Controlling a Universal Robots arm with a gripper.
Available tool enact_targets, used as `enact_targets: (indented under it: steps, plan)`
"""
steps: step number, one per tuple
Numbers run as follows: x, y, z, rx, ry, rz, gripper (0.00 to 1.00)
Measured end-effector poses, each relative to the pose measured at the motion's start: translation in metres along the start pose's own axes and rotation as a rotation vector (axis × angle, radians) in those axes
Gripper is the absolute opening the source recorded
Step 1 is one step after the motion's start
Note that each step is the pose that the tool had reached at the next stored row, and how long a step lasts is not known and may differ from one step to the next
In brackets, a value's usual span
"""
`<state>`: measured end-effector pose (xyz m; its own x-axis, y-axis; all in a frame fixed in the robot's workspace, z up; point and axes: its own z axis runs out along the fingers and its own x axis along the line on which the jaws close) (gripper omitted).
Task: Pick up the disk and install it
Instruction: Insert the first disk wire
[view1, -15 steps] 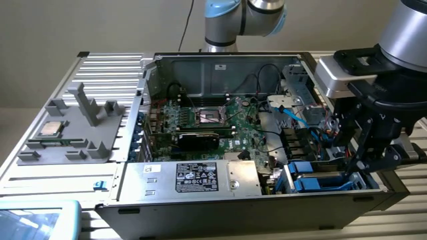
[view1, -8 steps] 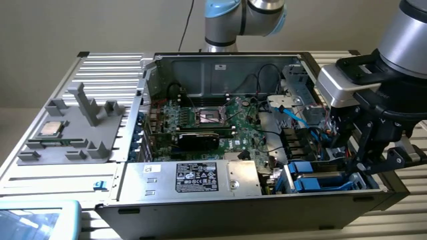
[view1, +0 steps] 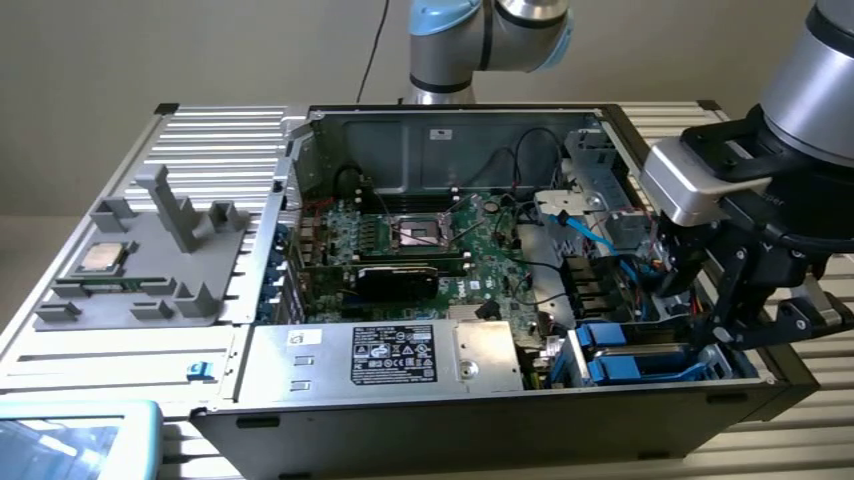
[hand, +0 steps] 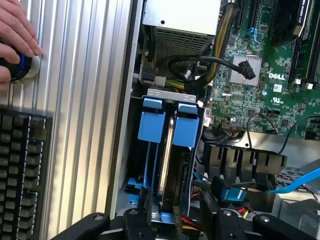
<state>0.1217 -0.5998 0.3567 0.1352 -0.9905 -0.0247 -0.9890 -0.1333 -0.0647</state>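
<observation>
Squarely in frame: an opened desktop computer case (view1: 400, 432) was pictured lying on its side on a ribbed aluminium table (view1: 214, 140), with its green motherboard (view1: 441, 240) laid bare.
Gripper: the gripper (view1: 705, 300) was seen lowered into the corner of the case at the exterior view's right, directly over the drive bay (hand: 167, 92).
Fingers: the black fingers (hand: 144, 212) were held wide apart, and nothing was clamped between them. The near end of the disk was straddled; whether it was touched could not be made out.
Disk: the disk (hand: 186, 131) was found standing on edge inside the drive bay, marked by its bright blue frame, just beside a second blue-framed carrier (hand: 151, 122).
Power supply: a silver box with a black label (view1: 387, 355) was seen near the bay, toward the exterior view's left.
Fixture: a grey fixture (view1: 174, 250) was set on the table beside the case, and a small silver chip (view1: 102, 258) was laid on it.
Person: a hand (hand: 15, 35) was shown resting on a round black-and-blue knob (hand: 22, 67), near a black keyboard (hand: 20, 170).
</observation>
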Motion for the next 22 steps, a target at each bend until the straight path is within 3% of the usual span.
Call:
enact_targets:
  steps: [3,7,11,22]
  plan:
    - [0.0001,-0.0001,0.0021,-0.0088,-0.0054,-0.025,0.51]
    - [0.0003,-0.0007,0.0058,-0.0186,-0.0094,-0.052,0.51]
    - [0.0008,-0.0043,0.0077,-0.0321,-0.0129,-0.062,0.51]
    - [0.0015,-0.0041,0.01,-0.0331,-0.0133,-0.067,0.51]
